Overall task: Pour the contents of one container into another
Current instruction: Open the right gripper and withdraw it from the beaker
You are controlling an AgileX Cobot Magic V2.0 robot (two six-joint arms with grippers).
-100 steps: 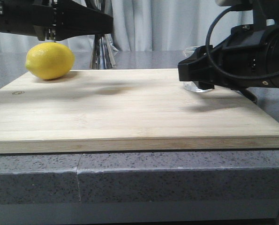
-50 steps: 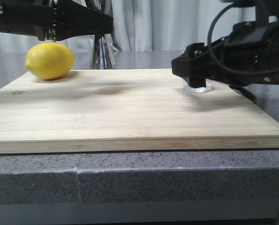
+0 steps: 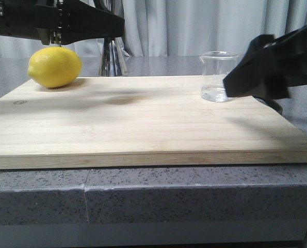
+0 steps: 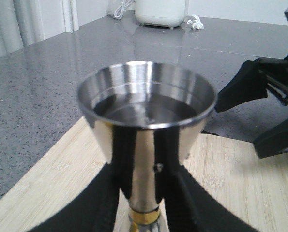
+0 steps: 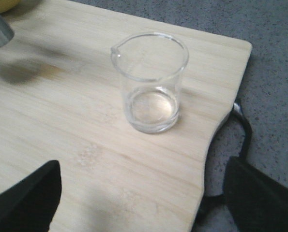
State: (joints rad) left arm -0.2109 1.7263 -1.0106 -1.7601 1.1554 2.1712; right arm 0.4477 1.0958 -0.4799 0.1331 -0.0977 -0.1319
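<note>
Right hand (image 3: 236,87) has drawn back toward the right edge since half a second ago, when it stood in front of the beaker (image 3: 219,76) and hid most of it; now most of the glass shows, standing upright and free on the cutting board (image 3: 143,124) near its far right corner. The right wrist view shows what the front view cannot: the fingers (image 5: 25,200) spread wide with the beaker (image 5: 151,82) ahead of them, untouched, and it looks empty. Left hand (image 4: 139,212) has not shifted, closed on the narrow waist of the jigger (image 4: 146,116). Only the left wrist view looks into its upper cup, which holds clear liquid. In the front view the jigger (image 3: 112,57) is partly hidden behind the left fingers, beyond the lemon (image 3: 54,67) lying on the board's far left, with grey counter (image 3: 194,191) beneath.
</note>
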